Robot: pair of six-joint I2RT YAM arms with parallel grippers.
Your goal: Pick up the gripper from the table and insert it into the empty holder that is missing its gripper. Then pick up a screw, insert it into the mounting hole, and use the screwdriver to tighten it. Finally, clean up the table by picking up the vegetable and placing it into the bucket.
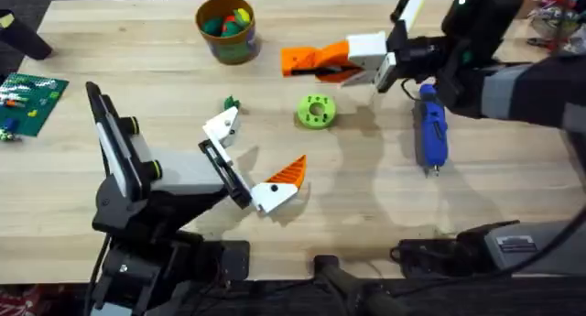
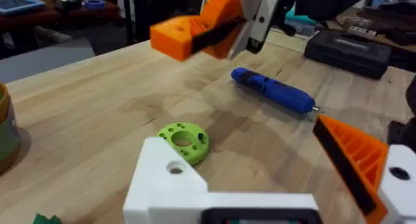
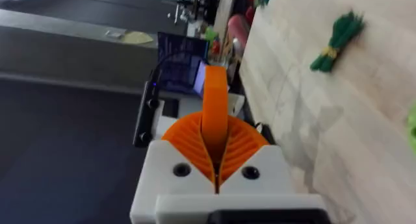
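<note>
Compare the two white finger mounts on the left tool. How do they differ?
The holder is bare and its mounting hole is open, while the twin mount carries an orange ribbed tip. In the overhead view the holder lies farther from the arms' bases, near the green vegetable, and the twin mount lies nearer. Both are white and angular, each has a dark hole, and they stand apart on the left tool.

The bucket (image 1: 226,29) holds coloured pieces too small to identify. The right gripper (image 1: 316,61) hides the pointed end of the orange tip (image 3: 215,111) clamped between its pads. The green vegetable (image 1: 230,103) sits partly behind the holder (image 1: 222,125).
</note>
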